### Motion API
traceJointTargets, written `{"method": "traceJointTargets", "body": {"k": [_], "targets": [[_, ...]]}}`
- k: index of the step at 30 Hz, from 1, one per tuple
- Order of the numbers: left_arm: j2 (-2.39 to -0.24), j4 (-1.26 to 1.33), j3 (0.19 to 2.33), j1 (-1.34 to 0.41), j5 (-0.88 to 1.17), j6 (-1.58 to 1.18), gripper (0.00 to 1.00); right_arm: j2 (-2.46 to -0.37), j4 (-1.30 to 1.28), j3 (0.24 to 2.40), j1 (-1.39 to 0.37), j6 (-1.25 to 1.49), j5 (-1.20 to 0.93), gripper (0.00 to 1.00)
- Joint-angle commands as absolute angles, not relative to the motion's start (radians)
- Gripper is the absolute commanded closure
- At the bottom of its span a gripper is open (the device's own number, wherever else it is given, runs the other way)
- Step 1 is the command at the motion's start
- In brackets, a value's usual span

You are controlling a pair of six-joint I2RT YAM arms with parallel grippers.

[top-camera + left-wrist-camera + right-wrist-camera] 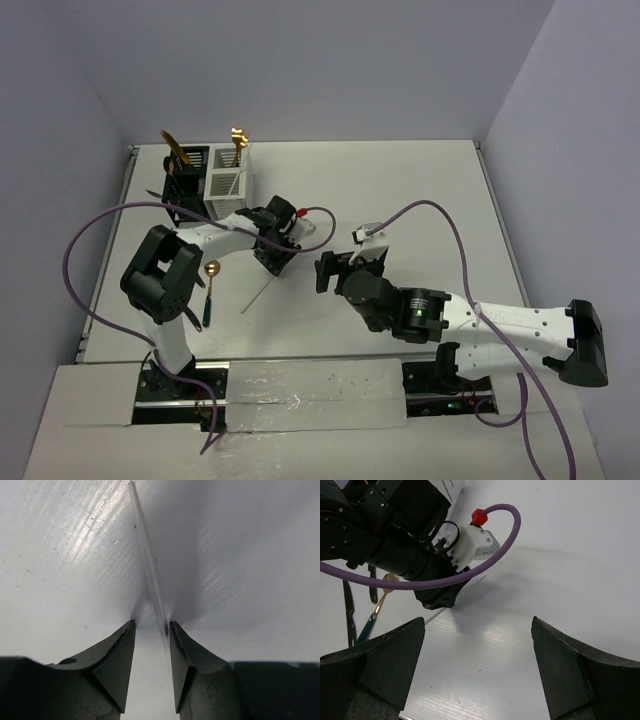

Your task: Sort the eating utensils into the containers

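Note:
A thin white stick [147,560] lies flat on the table between the fingers of my left gripper [151,622]. The jaws stand partly open around it, the stick close to the right finger and clear of the left one. From above, the stick [255,297] sticks out below the left gripper [272,260]. A gold spoon with a dark green handle [209,290] lies left of it. The black caddy [185,182] and white caddy [228,183] stand at the back left, gold utensils poking out of both. My right gripper [478,620] is wide open over bare table, nothing between its fingers.
In the right wrist view the left arm's wrist [405,545] and its purple cable [485,565] fill the upper left. Two black utensils [350,607] lie on the table at the left edge, beside the gold spoon [380,602]. Walls close in the table at the back and the sides.

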State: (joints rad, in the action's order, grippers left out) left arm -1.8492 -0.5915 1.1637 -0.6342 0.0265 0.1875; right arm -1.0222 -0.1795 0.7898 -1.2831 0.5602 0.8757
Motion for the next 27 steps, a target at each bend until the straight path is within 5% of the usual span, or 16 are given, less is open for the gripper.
{"method": "traceJointTargets", "body": {"k": [1,7,21,27], "targets": [[-1.939,-0.713,1.077,-0.637,0.069,0.206,0.58,-0.986,-0.179,0.779,-1.290,0.588,0.939,0.07],[-1.942,-0.787,1.106,-0.637,0.135,0.222,0.67,-0.991,-0.201,0.788,-1.292,0.584,0.962,0.07],[-1.997,-0.729,1.045,-0.701,0.060,0.212,0.67,-0.996,-0.176,0.787,-1.290,0.558,1.008,0.05],[-2.013,-0.686,1.060,-0.709,0.038,0.216,1.00,-0.999,-0.176,0.785,-1.289,0.555,1.026,0.05]]}}
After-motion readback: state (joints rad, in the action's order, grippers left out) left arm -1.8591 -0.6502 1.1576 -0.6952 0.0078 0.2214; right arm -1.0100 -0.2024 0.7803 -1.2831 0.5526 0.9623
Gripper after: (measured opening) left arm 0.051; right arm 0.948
